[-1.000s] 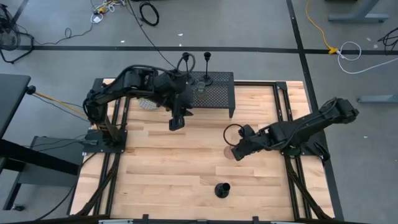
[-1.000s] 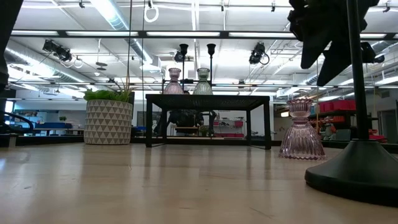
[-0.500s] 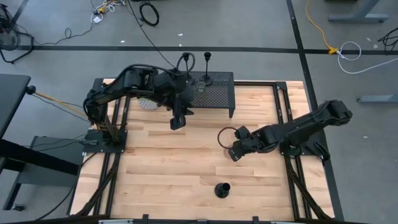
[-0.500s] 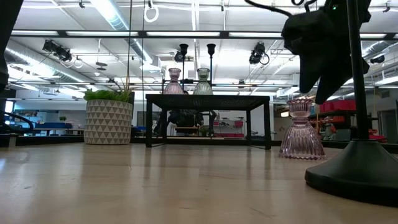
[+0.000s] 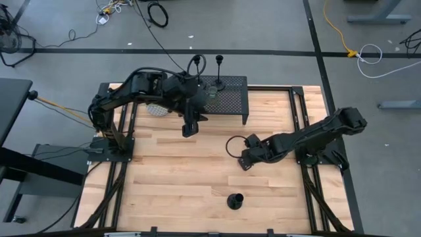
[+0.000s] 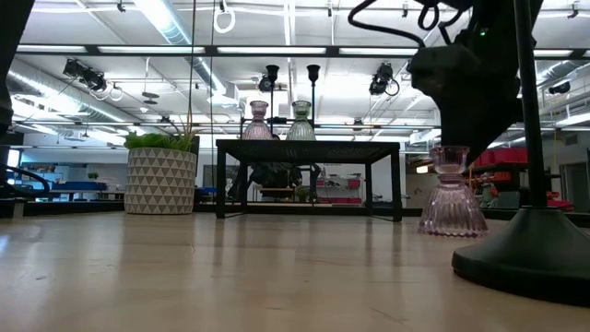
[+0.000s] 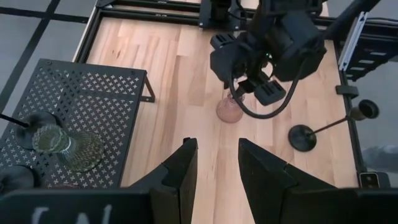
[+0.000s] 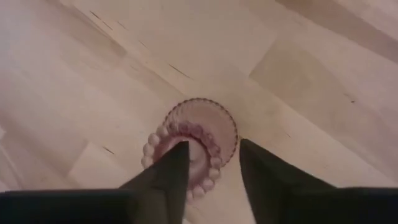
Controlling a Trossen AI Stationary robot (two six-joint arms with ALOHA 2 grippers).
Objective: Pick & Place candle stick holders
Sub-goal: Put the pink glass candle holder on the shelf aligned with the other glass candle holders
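A pinkish glass candle holder (image 8: pixel 198 127) stands on its base on the table, right of centre; it also shows in the low view (image 6: pixel 453 205). My right gripper (image 8: pixel 211 149) is open above it, one finger on each side of its cup top. A black stem holder (image 5: pixel 234 199) stands on its round base near the table's front edge. On the black mesh rack (image 5: pixel 231 100) stand two black stems (image 6: pixel 271 83), a pinkish cup (image 6: pixel 257 120) and an olive cup (image 6: pixel 301 120). My left gripper (image 7: pixel 214 163) is open and empty above the table, in front of the rack. My right gripper comes at the pinkish holder's beaded cup rim (image 8: pixel 214 163) from above, fingers pointing down. One finger (image 8: pixel 168 171) overlaps the rim and the other stands just outside it. I cannot tell whether they touch. The holder stands upright on the table.
A green plant in a white patterned pot (image 6: pixel 161 180) stands at the far left beside the rack, partly under my left arm. Bare wood lies across the table's left and near part (image 5: pixel 171 178).
My right gripper has gone toward the table's left edge and down, from beside the pinkish glass holder to right over its cup top, fingers still open.
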